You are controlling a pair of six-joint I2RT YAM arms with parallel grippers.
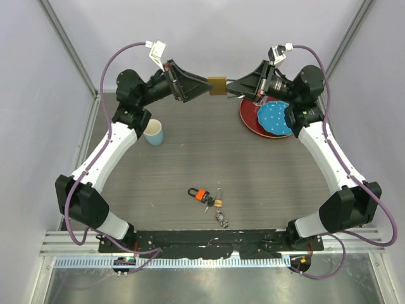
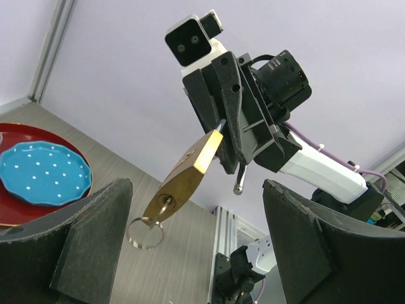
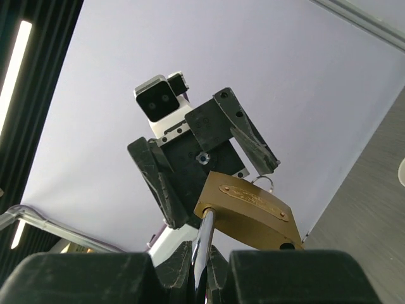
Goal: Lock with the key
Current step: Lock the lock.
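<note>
The big brass padlock [image 1: 217,85] hangs in the air at the back, between both grippers. My right gripper [image 1: 236,87] is shut on its steel shackle [image 3: 204,244], as the right wrist view [image 3: 201,259] shows. My left gripper [image 1: 202,86] is open, its pads [image 2: 88,244] facing the padlock body [image 2: 183,174] without touching it. A silver key with a ring [image 2: 145,232] sits in the keyhole. An orange and black padlock with keys lies on the table near the front.
A tiny brass padlock [image 1: 218,203] with a silver keychain [image 1: 223,219] lies beside the orange and black padlock. A pale blue cup [image 1: 154,132] stands at the left. A red plate [image 1: 249,118] holding a blue dish [image 1: 274,118] sits at the back right.
</note>
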